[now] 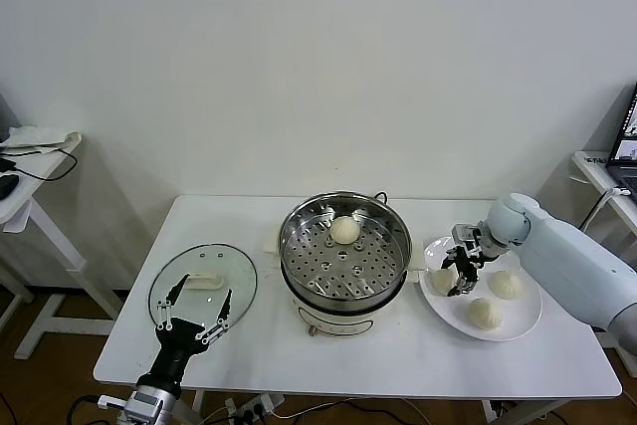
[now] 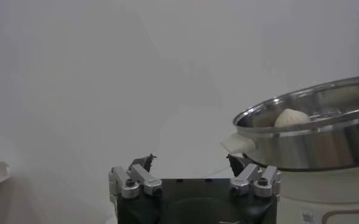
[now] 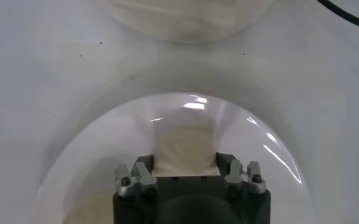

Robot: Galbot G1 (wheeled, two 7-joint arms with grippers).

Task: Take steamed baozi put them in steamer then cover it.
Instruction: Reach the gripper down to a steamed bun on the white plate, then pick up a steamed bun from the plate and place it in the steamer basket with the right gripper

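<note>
Second bun pickup in hand: right claw (image 1: 457, 273) clamped on a baozi (image 3: 185, 149) on the plate (image 1: 518, 323), right of frame; next, lift toward steamer (image 1: 344, 246). Left claw (image 1: 193, 311) apart, lower left.

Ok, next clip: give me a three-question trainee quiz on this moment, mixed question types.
1. Count: how many steamed baozi lie in the steamer, and how many on the plate?
2. True or false: the glass lid already covers the steamer.
3. Multiple choice: the right hand is A) shut on a bun at the plate's left side, B) open over the steamer, C) resting on the lid.

Key:
1. One in the steamer, three on the plate.
2. False; the lid lies flat on the table left of the steamer, with the open left hand at its near edge.
3. A.
</note>
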